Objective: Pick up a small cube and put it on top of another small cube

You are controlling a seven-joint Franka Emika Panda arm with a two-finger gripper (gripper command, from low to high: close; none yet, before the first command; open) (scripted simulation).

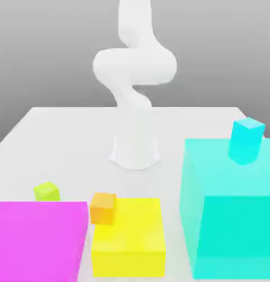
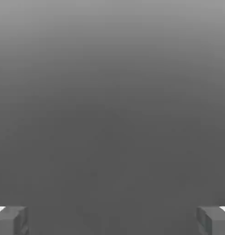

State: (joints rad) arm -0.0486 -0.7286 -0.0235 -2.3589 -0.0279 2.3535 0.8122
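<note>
The small lime-green cube (image 1: 47, 191) rests on the white table just behind the big magenta block (image 1: 38, 239), at the exterior view's left. A small orange cube (image 1: 103, 207) sits on the back left corner of the big yellow block (image 1: 128, 238). A small cyan cube (image 1: 247, 140) lies on top of the tall cyan block (image 1: 233, 209). In the hand view my gripper (image 2: 112, 221) is open, its two grey fingertips (image 2: 13, 220) far apart with nothing between them, facing plain grey background. The white arm (image 1: 134, 71) rises from its base (image 1: 135, 151) and leaves the frame at the top.
The white table (image 1: 76, 137) stretches bare around the arm's base. The three big blocks line the near edge, the cyan one the tallest, at the exterior view's right.
</note>
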